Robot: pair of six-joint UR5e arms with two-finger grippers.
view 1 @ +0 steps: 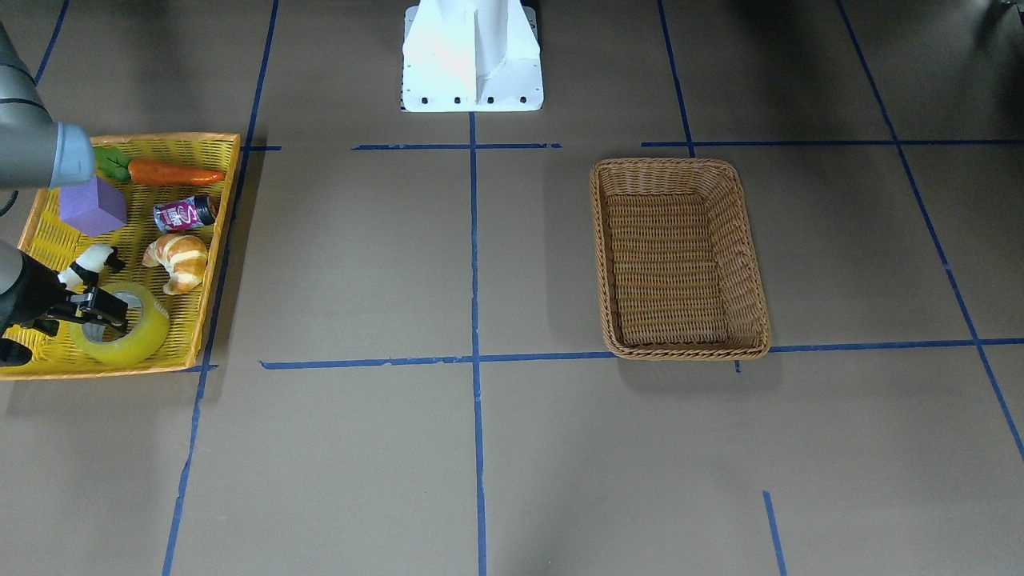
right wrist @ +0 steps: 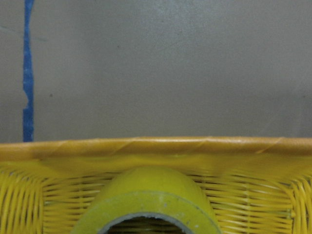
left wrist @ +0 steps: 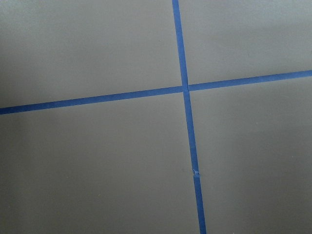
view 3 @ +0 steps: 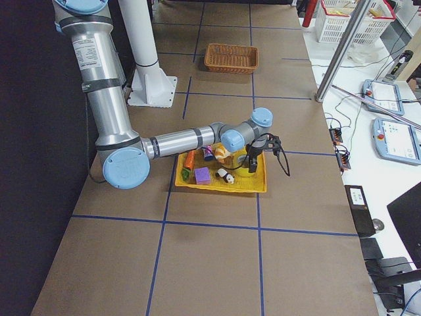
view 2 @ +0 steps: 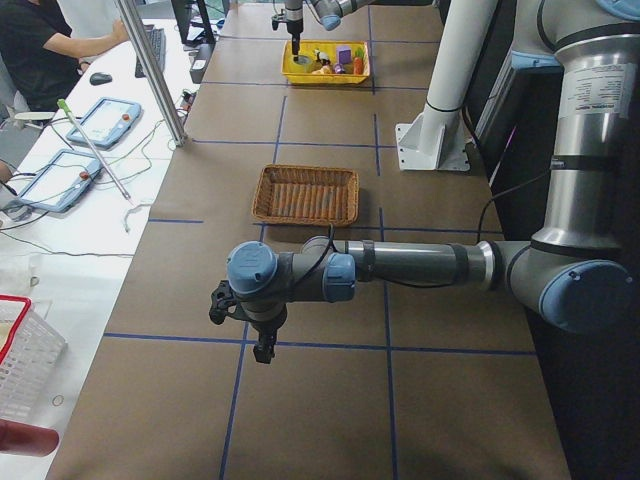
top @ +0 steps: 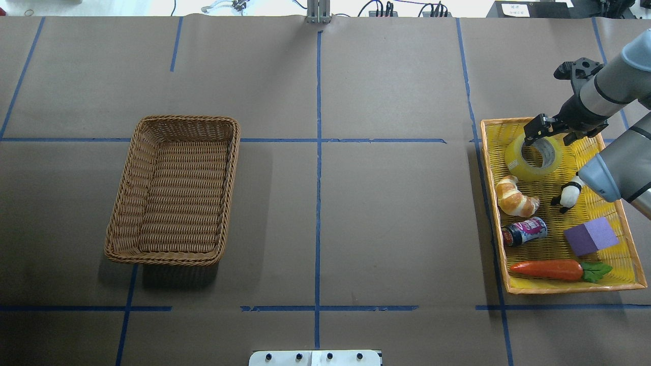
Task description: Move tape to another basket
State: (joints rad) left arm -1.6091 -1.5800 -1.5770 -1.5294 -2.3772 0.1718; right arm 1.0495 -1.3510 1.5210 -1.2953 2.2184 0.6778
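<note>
The tape (top: 526,165), a yellow-green roll with a grey core, lies flat in the far corner of the yellow tray (top: 552,249); it also shows in the front view (view 1: 132,342) and the right wrist view (right wrist: 151,195). My right gripper (top: 549,138) hangs just over the roll's far side with its fingers apart, one over the core hole; it holds nothing. The brown wicker basket (top: 188,119) stands empty on the other half of the table (view 1: 680,170). My left gripper (view 2: 262,345) shows only in the left side view, low over bare table; I cannot tell its state.
The tray also holds a croissant (top: 516,198), a panda toy (top: 568,195), a can (top: 524,231), a purple cube (top: 590,236) and a carrot (top: 546,269). The white robot base (view 1: 472,56) stands at the table's middle edge. Blue tape lines grid the brown surface.
</note>
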